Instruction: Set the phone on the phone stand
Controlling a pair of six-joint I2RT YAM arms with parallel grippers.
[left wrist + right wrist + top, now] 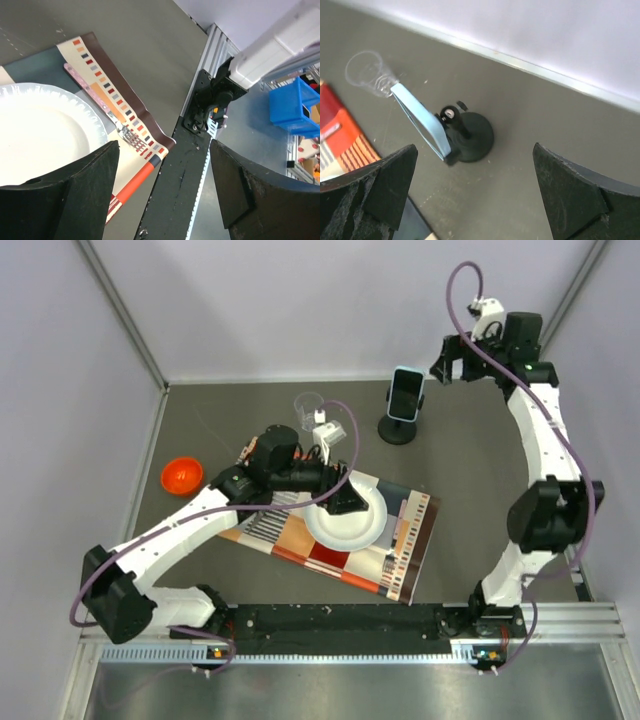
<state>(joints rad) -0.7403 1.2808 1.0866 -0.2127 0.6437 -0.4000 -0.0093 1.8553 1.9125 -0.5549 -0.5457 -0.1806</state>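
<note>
grey table (470, 455) held the phone stand (398, 429), with the phone (405, 393) leaning on its clamp. my right gripper (475, 187) and left gripper (162, 192) had fingers spread wide, holding nothing. the phone looked stiff, smooth and slippery; i'd grab its long edges.

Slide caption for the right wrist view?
Blue-cased phone mounted on round-based black stand, open right tool hovering clear.

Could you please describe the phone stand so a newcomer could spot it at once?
Find the patterned placemat, then look past its far right corner toward the back wall. The phone stand there is black with a round disc base and holds a light blue phone, unlike the clear cup left of it.
</note>
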